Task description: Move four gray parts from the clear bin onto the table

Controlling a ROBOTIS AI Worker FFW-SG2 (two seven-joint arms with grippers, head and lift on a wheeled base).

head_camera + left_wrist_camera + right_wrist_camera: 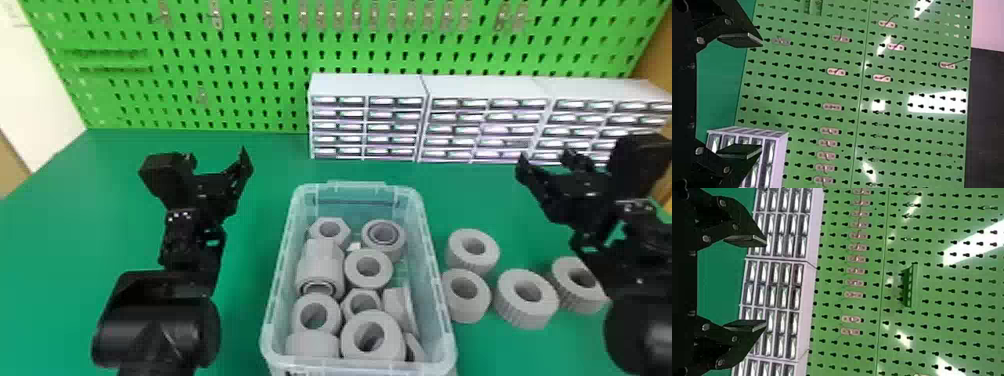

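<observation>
Left claw (218,156), right claw (544,159) hover, spread.

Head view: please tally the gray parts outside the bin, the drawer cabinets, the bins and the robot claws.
Gray ring-shaped parts on the green table: 4
White drawer cabinets: 3
Clear plastic bin: 1
Black claws: 2
Total: 10

We log black left arm (160,325) and right arm (645,280), lower corners of the head view, rounded smooth casings (172,335), small pale screws (180,216) by the wrists, angular left gripper (216,154) and right gripper (545,155), flat black pads (746,240), round metallic pivots (706,239)
</observation>
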